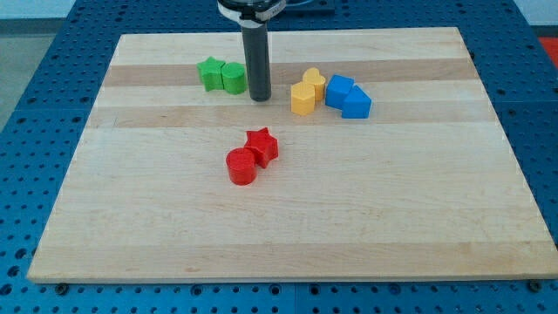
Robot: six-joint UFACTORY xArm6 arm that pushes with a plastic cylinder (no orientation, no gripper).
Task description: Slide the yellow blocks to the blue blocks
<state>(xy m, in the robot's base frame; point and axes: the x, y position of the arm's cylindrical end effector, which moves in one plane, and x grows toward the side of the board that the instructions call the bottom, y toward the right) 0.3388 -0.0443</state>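
Two yellow blocks stand close together right of centre near the view's top: a yellow heart-like block (pixel 314 81) and a yellow hexagonal block (pixel 302 98) just below-left of it. Right beside them are two blue blocks, a blue block (pixel 338 90) touching the yellow heart and a blue triangular block (pixel 357 103) at its right. My tip (pixel 259 98) rests on the board, left of the yellow hexagonal block by a small gap and just right of the green blocks.
A green star (pixel 210 73) and a green cylinder (pixel 233 77) sit together left of the rod. A red star (pixel 261 145) and a red cylinder (pixel 241 166) sit together near the board's (pixel 410 227) middle.
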